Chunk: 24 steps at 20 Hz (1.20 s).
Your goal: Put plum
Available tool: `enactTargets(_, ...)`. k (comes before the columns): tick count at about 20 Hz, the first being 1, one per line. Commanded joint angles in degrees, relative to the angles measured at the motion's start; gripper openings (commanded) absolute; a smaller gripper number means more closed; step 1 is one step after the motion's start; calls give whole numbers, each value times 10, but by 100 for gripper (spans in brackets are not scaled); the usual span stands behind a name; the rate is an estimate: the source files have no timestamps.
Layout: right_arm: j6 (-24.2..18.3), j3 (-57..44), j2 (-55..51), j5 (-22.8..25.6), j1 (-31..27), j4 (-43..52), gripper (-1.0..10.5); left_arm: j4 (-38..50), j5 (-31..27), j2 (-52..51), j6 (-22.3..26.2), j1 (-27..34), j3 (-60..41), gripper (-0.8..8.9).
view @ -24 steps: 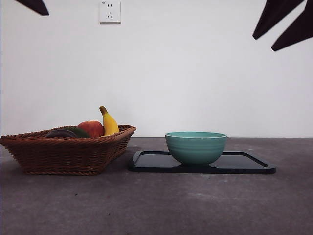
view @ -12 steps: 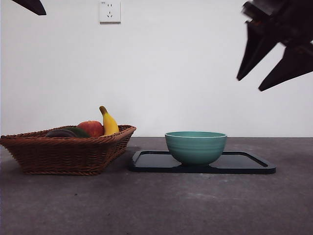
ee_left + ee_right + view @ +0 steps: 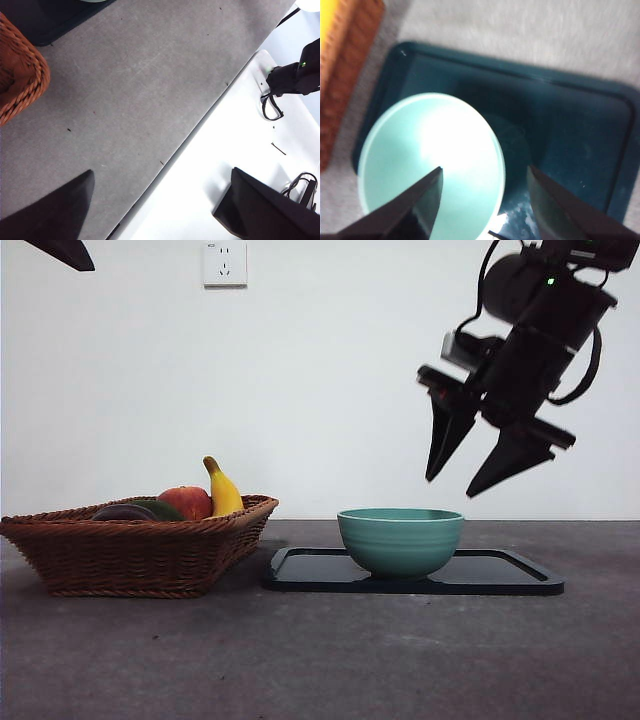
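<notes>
The plum [image 3: 124,512] shows as a dark maroon hump low in the wicker basket [image 3: 130,555] at the left of the front view, mostly hidden behind the rim. My right gripper [image 3: 451,486] hangs open and empty in the air above the right side of the green bowl [image 3: 400,540], well right of the basket. In the right wrist view the right gripper [image 3: 484,168] hovers over the bowl [image 3: 430,160] on the dark tray [image 3: 570,125]. My left gripper [image 3: 162,171] is open, empty and waiting near the table's edge.
The basket also holds a red-orange apple [image 3: 186,502], a banana [image 3: 223,490] and a dark green fruit [image 3: 160,508]. The bowl stands on a black tray [image 3: 500,575]. A basket corner [image 3: 20,75] shows in the left wrist view. A wall socket [image 3: 225,262] is behind.
My right arm has come down and leftward from the top right corner and now hangs over the bowl, jaws still open. The fruit, basket, bowl and left arm have not moved.
</notes>
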Motion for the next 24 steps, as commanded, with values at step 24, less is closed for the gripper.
enactTargets(24,-63,-29,-241,32,88,-153,7,-35,4,3,13,-3,9,433)
